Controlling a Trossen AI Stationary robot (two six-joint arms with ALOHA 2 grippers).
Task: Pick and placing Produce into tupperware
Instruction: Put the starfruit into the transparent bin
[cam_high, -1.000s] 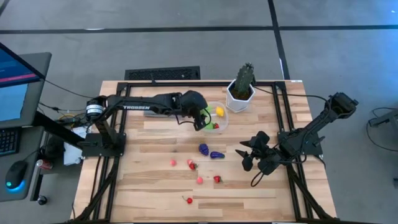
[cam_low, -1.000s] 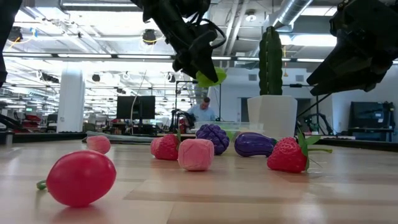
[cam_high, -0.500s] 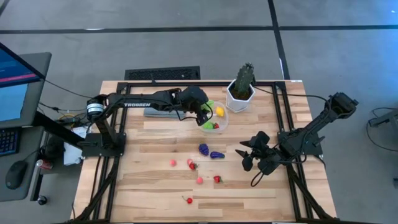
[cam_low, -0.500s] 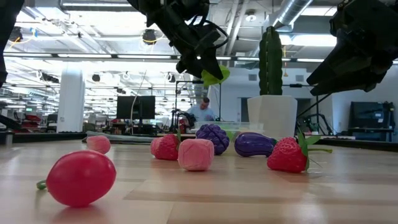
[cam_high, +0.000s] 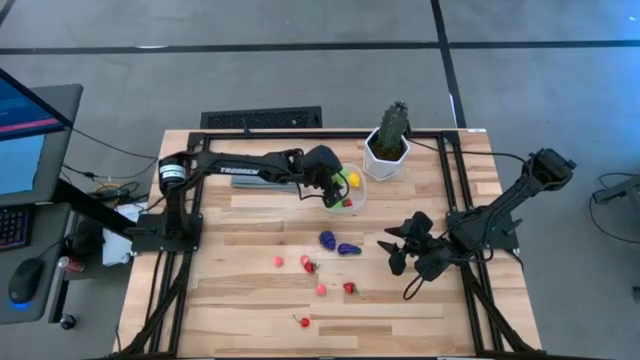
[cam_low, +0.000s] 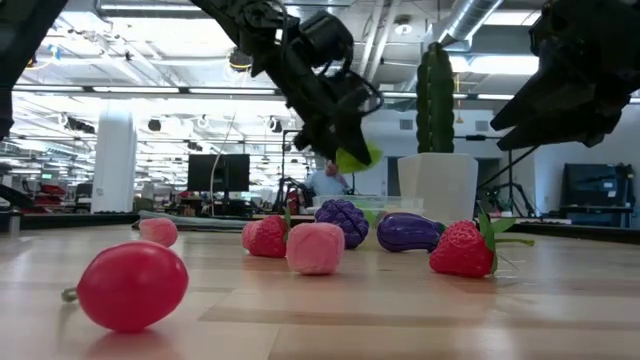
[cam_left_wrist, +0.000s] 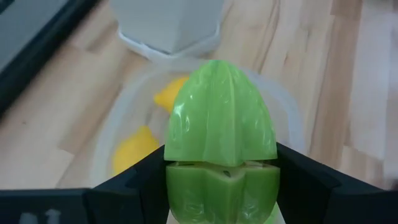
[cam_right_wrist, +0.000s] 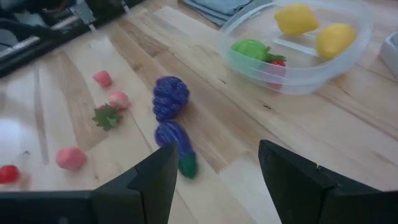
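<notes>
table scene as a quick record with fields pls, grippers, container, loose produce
left gripper: shut on green fruit, above the container
right gripper: open, empty, apart from the produce, at the table's right side
container contents: two yellow pieces, one green, one red
purple pieces: two, loose on the table, mid-table
red and pink pieces: about six, loose, nearer the front edge
cactus pot: beside the container, at the back

I see a pale green fruit (cam_left_wrist: 221, 143) above the translucent whitish tupperware (cam_left_wrist: 289, 118). Inside it lie two yellow pieces (cam_right_wrist: 314, 30). Beside it, I see purple grapes (cam_right_wrist: 170, 96).
</notes>
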